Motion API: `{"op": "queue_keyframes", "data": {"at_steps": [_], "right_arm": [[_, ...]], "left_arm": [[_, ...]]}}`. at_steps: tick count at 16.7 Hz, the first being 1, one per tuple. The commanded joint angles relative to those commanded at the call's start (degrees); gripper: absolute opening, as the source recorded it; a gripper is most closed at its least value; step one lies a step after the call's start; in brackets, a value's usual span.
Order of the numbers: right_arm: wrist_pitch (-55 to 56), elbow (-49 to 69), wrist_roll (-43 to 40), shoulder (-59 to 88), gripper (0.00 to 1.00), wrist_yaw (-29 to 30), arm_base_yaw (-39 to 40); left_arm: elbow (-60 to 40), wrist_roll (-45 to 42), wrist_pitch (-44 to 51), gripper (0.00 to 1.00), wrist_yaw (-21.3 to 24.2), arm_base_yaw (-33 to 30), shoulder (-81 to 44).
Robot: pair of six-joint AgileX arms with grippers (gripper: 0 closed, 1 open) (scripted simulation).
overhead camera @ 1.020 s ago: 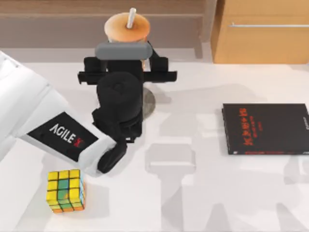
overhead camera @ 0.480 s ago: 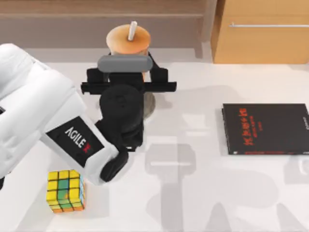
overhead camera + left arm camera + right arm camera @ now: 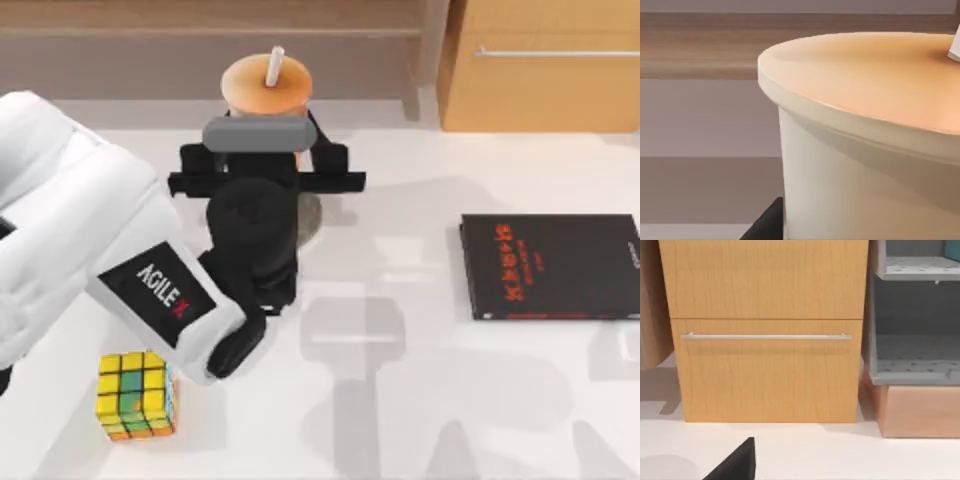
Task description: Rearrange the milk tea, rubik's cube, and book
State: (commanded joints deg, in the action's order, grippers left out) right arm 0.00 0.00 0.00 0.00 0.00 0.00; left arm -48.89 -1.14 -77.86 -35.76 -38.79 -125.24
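Rubik's cube sits nearest, at the table's front left. Beyond it my left gripper is at the milk tea by the back edge; the wrist view is so close I can't tell whether the fingers have closed on it. I'd keep the cup upright and move slowly.

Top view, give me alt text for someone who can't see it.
Seen from above, the left gripper is at the milk tea near the table's far edge, the white left arm reaching in from the left. A rubik's cube sits at the near left of the white table, and a thin black book with red lettering lies flat at the right.
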Motion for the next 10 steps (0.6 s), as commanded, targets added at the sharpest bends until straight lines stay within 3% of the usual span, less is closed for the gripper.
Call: {"op": "queue_keyframes", "data": {"at_steps": [9, 10], "right_arm": [[0.0, 0.0, 0.0, 0.0, 1.0, 0.0, 0.0], [0.0, 0.0, 0.0, 0.0, 1.0, 0.0, 0.0]], "left_arm": [[0.0, 0.0, 0.0, 0.98, 0.0, 0.0, 0.0], [0.0, 0.0, 0.0, 1.0, 0.0, 0.0, 0.0]]}}
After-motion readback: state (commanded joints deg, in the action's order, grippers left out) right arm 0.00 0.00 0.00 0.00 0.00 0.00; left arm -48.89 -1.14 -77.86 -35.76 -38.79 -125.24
